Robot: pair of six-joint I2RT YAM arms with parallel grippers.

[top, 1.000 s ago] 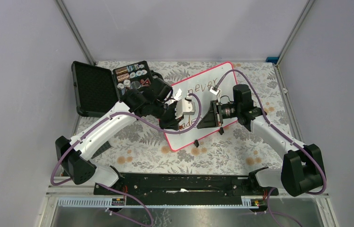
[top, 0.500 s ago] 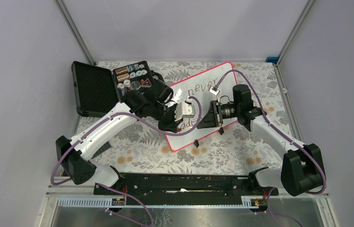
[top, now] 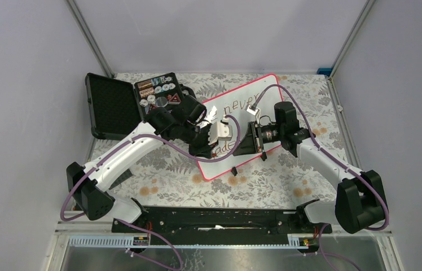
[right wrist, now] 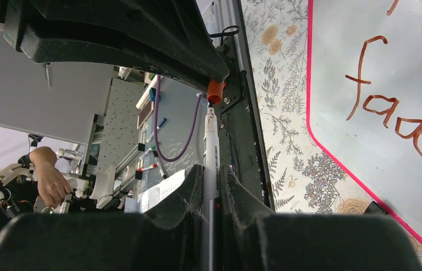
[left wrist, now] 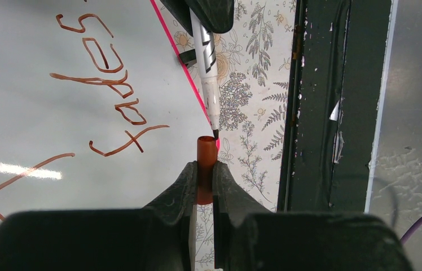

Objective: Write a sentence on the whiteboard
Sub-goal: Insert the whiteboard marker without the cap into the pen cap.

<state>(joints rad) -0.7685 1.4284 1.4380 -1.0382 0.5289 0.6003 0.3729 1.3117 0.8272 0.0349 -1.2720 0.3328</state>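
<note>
**Jaws shut on cap and marker, tip to rim**

Left gripper (left wrist: pixel 203 166) is clamped on a brown cap (left wrist: pixel 204 155). Right gripper (right wrist: pixel 212 172) pinches a white marker (left wrist: pixel 206 56), its tip at the cap's rim. Below lies the whiteboard (top: pixel 220 166) on the floral table (top: pixel 265 180), the sentence (left wrist: pixel 104 82) showing "never" and "fades". Beyond, far left, is an open black case (top: pixel 113 107).

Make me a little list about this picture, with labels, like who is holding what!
left gripper: shut on the brown cap
right gripper: shut on the marker
marker tip: at the cap's open end, not clearly inside
whiteboard: flat on the table
writing: "never" and "fades" show
black case: open, far left
</note>
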